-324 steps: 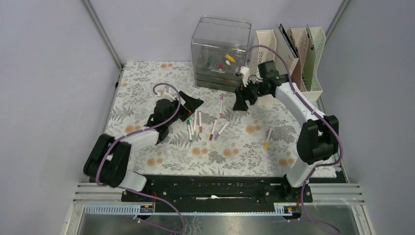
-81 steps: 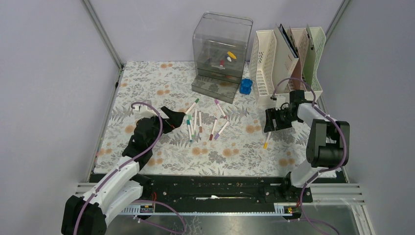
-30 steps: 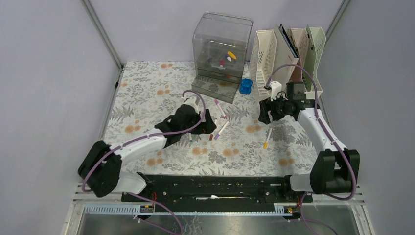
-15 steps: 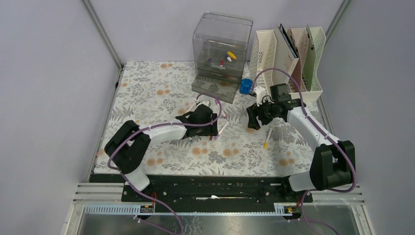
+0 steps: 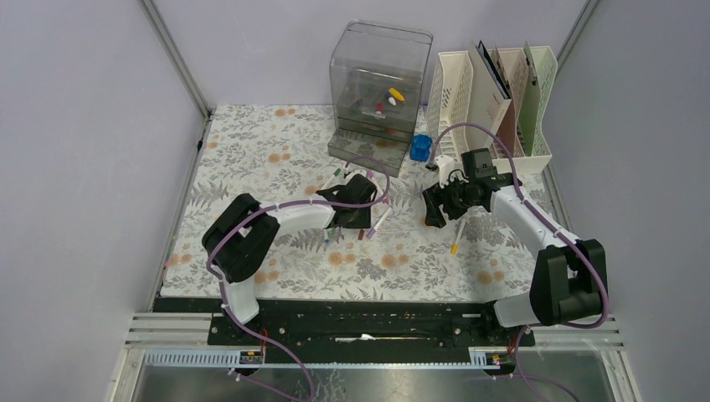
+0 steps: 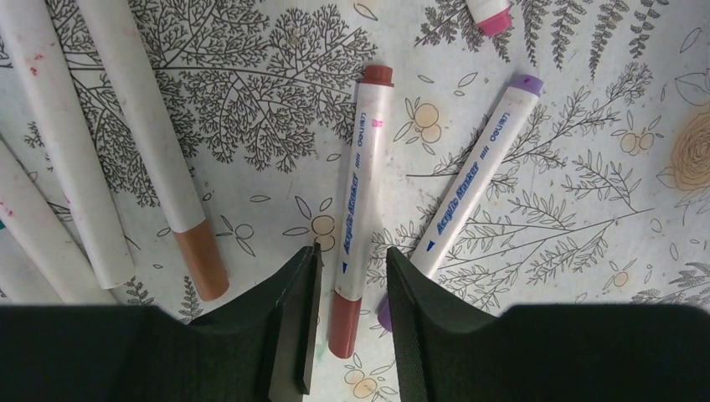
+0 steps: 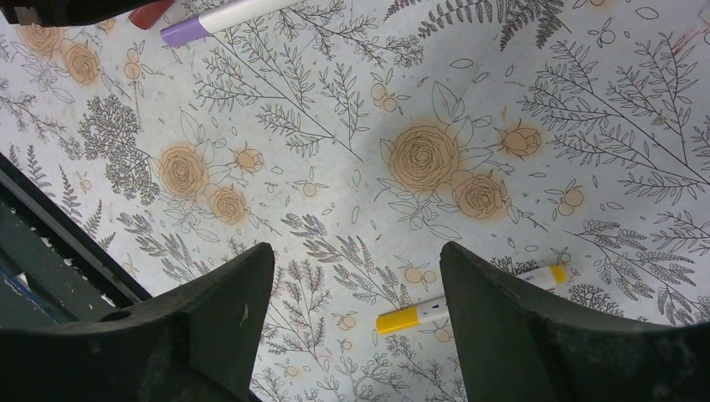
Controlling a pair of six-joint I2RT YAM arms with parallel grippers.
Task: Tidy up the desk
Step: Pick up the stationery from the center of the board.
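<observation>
- Desk worktop (image 5: 251,142), covered in floral cloth, spans the cell floor; loose markers lie near its middle.
- Your left pincer (image 6: 352,260) has swung in from the left within the last few seconds. It now sits low and is closing, 1 finger on either side of the brown-capped marker (image 6: 362,193).
- Your right pincer (image 7: 356,276) has come away from the file holders (image 5: 494,92). It hovers spread wide, grasping nothing, above the yellow marker (image 7: 469,297).
- Both arms look lined up for pickups, so tidying seems far from finished.
- The barrel of the brown-capped marker and that of the purple-capped marker (image 6: 469,184) carry similar blue lettering.
</observation>
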